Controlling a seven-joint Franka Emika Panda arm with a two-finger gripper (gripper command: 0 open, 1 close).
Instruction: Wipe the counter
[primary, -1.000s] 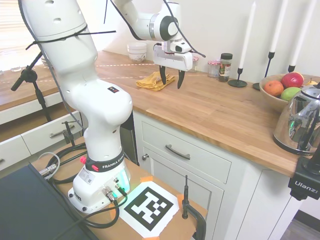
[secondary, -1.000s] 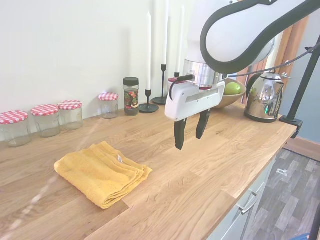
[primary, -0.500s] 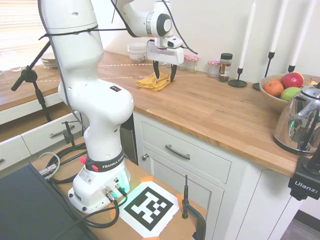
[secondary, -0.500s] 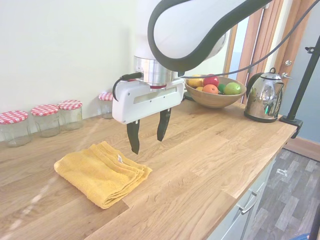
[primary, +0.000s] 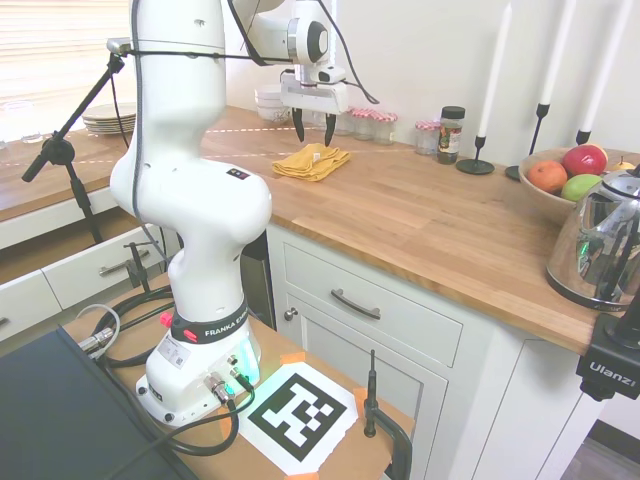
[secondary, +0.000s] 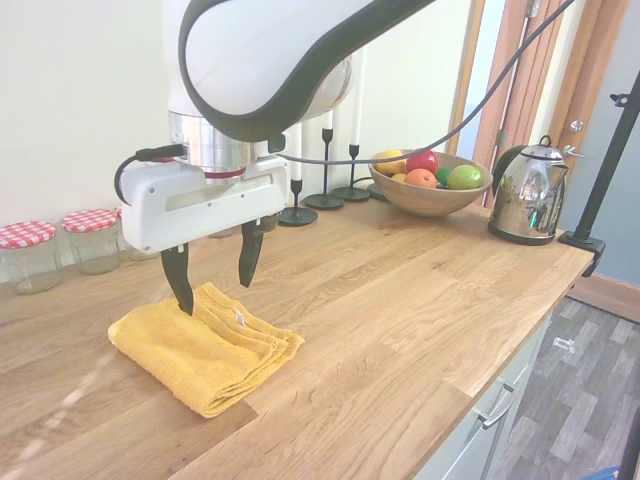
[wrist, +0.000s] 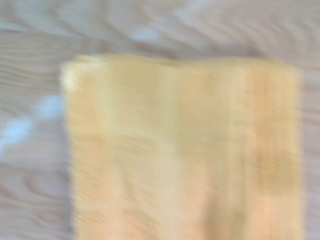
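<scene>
Nothing is being wiped yet: the folded yellow cloth (secondary: 205, 345) is lying ungrasped on the counter (secondary: 420, 300). The gripper (secondary: 213, 281) is being held just above it, fingers apart; grasping and wiping are judged left.

A folded towel (secondary: 205, 347) lies on the counter (secondary: 400, 310), jars (secondary: 60, 245) behind it.

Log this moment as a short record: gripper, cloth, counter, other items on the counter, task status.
gripper: gripper open, fingers pointing down, above the yellow cloth
cloth: folded yellow cloth lying flat on the counter, not gripped
counter: wooden counter, cloth around the middle of its depth
other items: red-checked lidded jars, candlesticks, fruit bowl, kettle
wrist view: blurred, filled mostly by the cloth
task status: wiping not begun
</scene>
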